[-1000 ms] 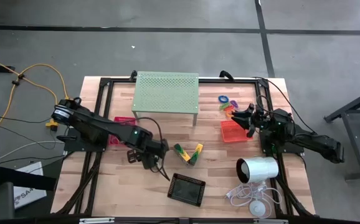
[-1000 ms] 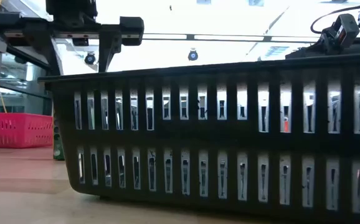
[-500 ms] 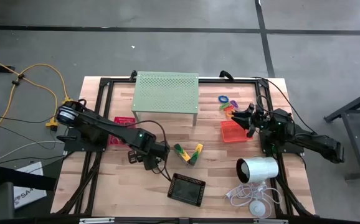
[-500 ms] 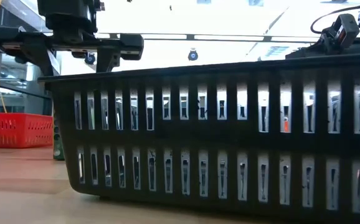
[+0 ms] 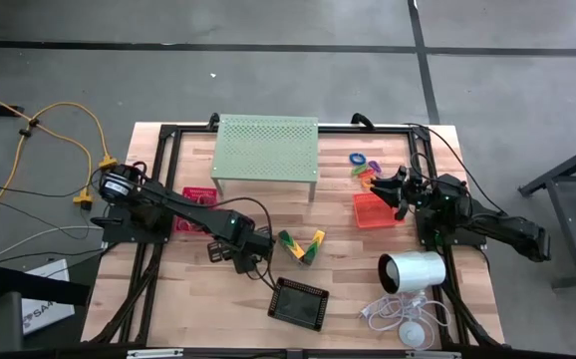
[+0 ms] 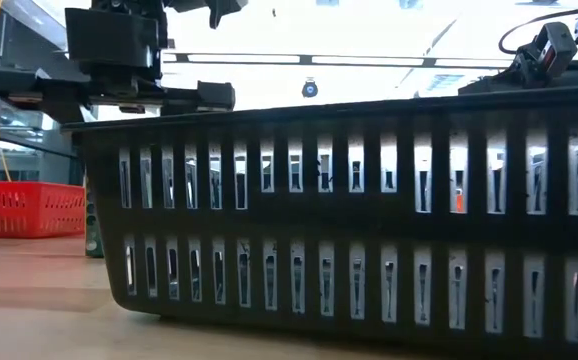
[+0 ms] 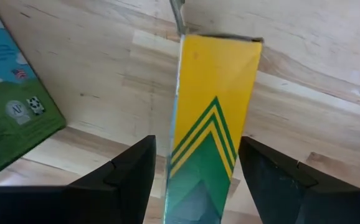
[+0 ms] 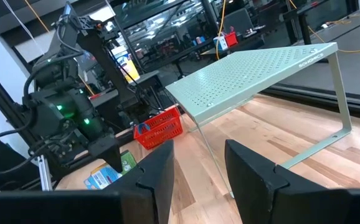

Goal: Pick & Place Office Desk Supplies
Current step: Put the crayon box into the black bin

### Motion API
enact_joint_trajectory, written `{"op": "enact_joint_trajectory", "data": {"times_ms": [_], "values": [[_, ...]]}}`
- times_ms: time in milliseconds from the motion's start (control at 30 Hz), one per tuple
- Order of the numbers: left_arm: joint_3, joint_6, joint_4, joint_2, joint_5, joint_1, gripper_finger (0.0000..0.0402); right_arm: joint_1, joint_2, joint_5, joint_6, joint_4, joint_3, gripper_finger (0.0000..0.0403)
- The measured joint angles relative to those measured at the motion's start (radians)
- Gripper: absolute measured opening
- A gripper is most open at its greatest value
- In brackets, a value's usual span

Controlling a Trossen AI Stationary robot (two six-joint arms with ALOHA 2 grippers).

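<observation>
My left gripper (image 5: 243,251) points down at the wooden table, left of the two yellow-and-green crayon boxes, and is open. In the left wrist view its fingers (image 7: 127,177) stand on either side of a long yellow-and-green box (image 7: 214,106) that stands on its narrow side on the wood; I see no touch. In the low view the black mesh tray (image 6: 349,220) hides the fingers. My right gripper (image 5: 396,187) waits level at the orange tray (image 5: 373,211), open (image 8: 198,155), with nothing between its fingers. A pink-red tray (image 5: 194,199) shows partly under the left arm.
A pale green perforated stand (image 5: 266,150) stands at the far middle. Coloured rings (image 5: 361,163) lie beyond the orange tray. The black tray (image 5: 298,302) sits near the front edge. A white cylinder (image 5: 413,271) with its cable lies at the near right. The printed face of a crayon box shows beside the left gripper.
My left gripper has sunk toward the table and crept slightly toward the crayon boxes, still pointing down and still open. In the low view its fingers have dropped behind the black tray's rim.
</observation>
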Motion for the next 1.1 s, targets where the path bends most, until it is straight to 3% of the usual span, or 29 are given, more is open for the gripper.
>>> {"op": "enact_joint_trajectory", "data": {"times_ms": [767, 1100], "values": [[0.0, 0.001, 0.005, 0.0, -0.003, -0.014, 0.0104, 0.0, 0.0, 0.0, 0.0, 0.0, 0.0, 0.013], [0.0, -0.026, 0.002, -0.001, -0.009, -0.019, 0.0102, 0.0, 0.0, 0.0, 0.0, 0.0, 0.0, 0.013]]}}
